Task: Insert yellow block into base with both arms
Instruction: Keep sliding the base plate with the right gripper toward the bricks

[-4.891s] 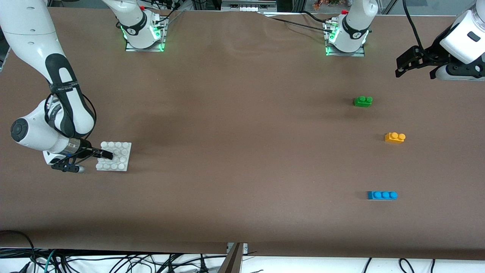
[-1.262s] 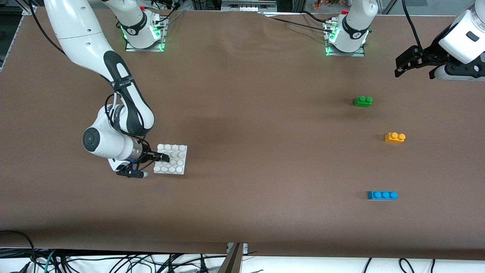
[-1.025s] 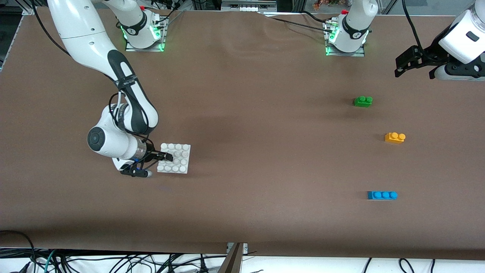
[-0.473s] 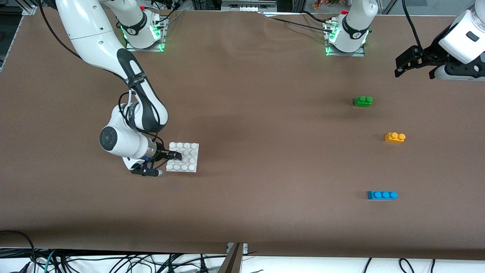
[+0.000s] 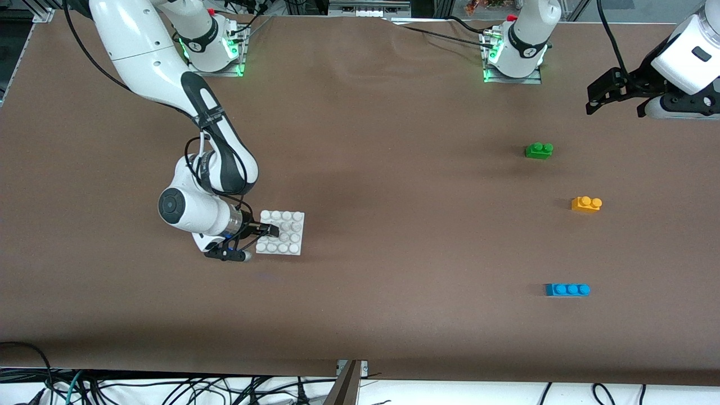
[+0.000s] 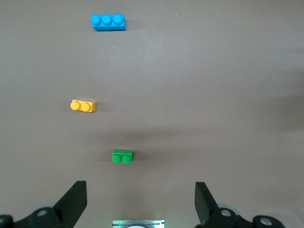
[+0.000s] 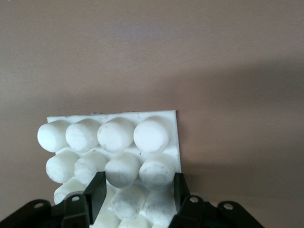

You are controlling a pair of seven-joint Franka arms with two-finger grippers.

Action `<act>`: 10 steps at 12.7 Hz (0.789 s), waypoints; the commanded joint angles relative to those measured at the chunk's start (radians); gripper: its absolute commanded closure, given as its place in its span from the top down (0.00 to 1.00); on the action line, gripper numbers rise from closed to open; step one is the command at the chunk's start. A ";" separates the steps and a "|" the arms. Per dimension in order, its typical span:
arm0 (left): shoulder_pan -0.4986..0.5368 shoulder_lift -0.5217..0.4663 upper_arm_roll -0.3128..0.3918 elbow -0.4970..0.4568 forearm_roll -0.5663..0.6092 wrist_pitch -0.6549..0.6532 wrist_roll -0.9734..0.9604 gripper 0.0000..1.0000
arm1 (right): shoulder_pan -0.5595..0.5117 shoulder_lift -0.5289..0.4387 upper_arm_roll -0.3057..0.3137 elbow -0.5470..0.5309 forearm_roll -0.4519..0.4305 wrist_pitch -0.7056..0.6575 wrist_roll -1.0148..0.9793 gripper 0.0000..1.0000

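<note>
Base [image 5: 287,232] carried toward left arm's end, pinched in right hand [image 5: 269,229]; left hand [image 5: 610,93] wide, waiting

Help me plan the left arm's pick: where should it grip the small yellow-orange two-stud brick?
Probably across the two long flat sides of the yellow-orange two-stud brick, from straight above. It sits upright with studs up, apart from other bricks, so the open left gripper can straddle it.

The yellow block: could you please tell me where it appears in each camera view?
Front view: the yellow block lies on the table toward the left arm's end, between the green brick and the blue brick.
Left wrist view: the yellow block shows between the same two bricks.
Right wrist view: not in it.
Shared landmark: the green brick.
</note>
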 commanded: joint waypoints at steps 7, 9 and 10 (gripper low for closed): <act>0.005 0.005 -0.004 0.024 -0.012 -0.018 -0.004 1.00 | 0.062 0.083 0.036 0.098 0.022 0.003 0.113 0.63; 0.005 0.005 -0.004 0.024 -0.012 -0.018 -0.004 1.00 | 0.077 0.090 0.036 0.107 0.022 0.003 0.112 0.63; 0.005 0.006 -0.004 0.024 -0.012 -0.018 -0.004 1.00 | 0.091 0.091 0.036 0.110 0.022 0.003 0.113 0.63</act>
